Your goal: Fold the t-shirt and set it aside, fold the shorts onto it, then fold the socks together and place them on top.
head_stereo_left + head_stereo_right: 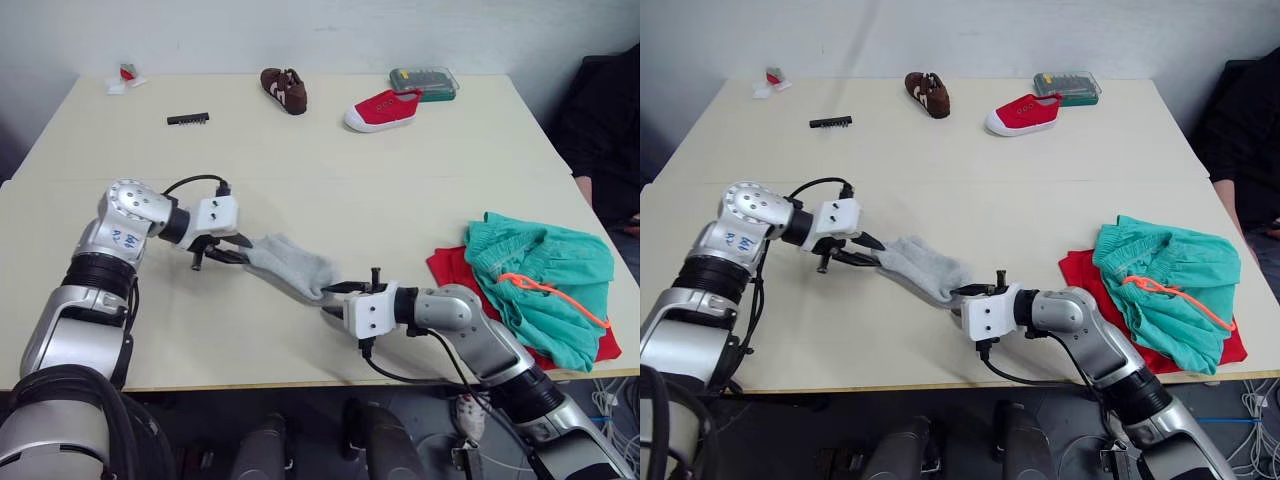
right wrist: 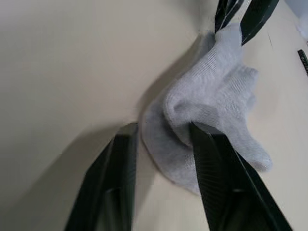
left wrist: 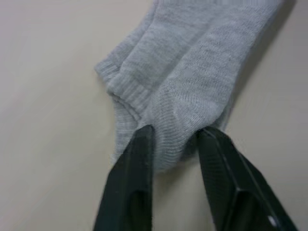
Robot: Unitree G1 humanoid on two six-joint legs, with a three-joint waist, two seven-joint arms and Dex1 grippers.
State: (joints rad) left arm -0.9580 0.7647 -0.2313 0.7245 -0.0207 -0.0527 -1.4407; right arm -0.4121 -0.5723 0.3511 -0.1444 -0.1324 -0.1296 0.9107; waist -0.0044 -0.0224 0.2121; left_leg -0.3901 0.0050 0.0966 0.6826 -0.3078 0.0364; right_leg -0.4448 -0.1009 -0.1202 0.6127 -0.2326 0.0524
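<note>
holding: nothing; the left gripper (image 3: pixel 175 132) is at one end of the socks (image 1: pixel 291 265), its two black fingers apart on either side of the grey knit.
right gripper (image 2: pixel 161 130): at the other end of the socks, fingers spread; one finger lies against the bunched cloth, the other rests on bare table beside it, so nothing is pinched.
socks: lying on the table (image 1: pixel 330 160) near its front edge, stretched between the two grippers, the two layers overlapping and rumpled.
shorts (image 1: pixel 540 285): teal, crumpled in a heap on the t-shirt, an orange drawstring (image 1: pixel 552 293) trailing across them.
t-shirt (image 1: pixel 450 268): red, at the table's right front, mostly covered by the shorts, well apart from the socks.
far side: a brown shoe (image 1: pixel 284 89), a red shoe (image 1: pixel 382 109), a black comb (image 1: pixel 188 119) and a clear case (image 1: pixel 424 81).
right edge: a person in dark clothes (image 1: pixel 605 140).
</note>
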